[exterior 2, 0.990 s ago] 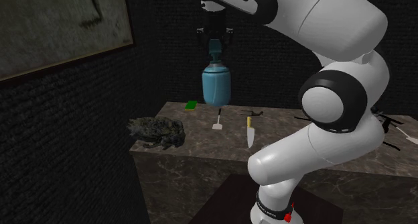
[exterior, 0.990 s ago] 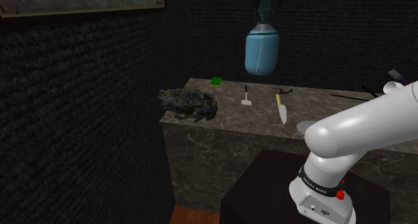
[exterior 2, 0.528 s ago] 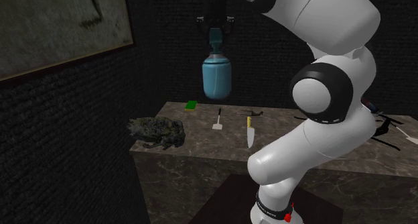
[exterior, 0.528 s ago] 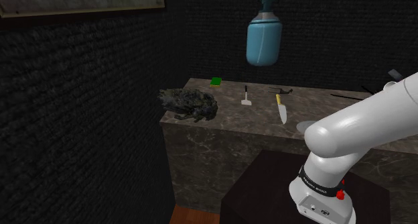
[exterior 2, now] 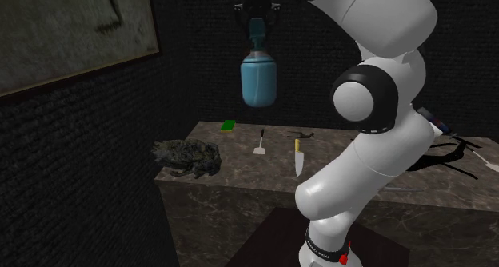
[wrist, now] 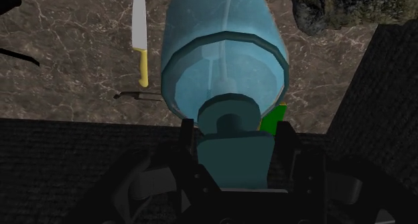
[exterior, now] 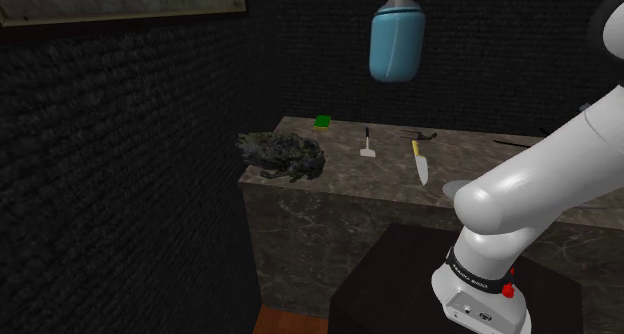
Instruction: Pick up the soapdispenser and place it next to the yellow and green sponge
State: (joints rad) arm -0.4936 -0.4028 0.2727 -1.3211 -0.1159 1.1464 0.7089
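A blue soap dispenser [exterior: 397, 44] [exterior 2: 258, 80] hangs high above the marble counter [exterior: 520, 172], held by its teal pump top. My gripper [exterior 2: 257, 17] [wrist: 234, 159] is shut on that pump top [wrist: 233, 152], the bottle's body [wrist: 224, 51] pointing down at the counter. The sponge [exterior: 322, 121] [exterior 2: 229, 125], green on its visible face, lies at the counter's far corner near the dark wall. A sliver of the sponge [wrist: 271, 119] peeks out beside the bottle in the wrist view.
On the counter lie a yellow-handled knife [exterior: 420, 162] [wrist: 139, 35], a small spatula [exterior: 367, 147], a dark utensil [exterior: 420, 136] and a dark mossy clump [exterior: 283, 154] at the left edge. A white plate [exterior: 458, 188] sits near the arm. A dark brick wall stands behind.
The gripper has lifted the soap dispenser higher and slightly toward the shoulder view's right. The arm's upper links have swung upward.
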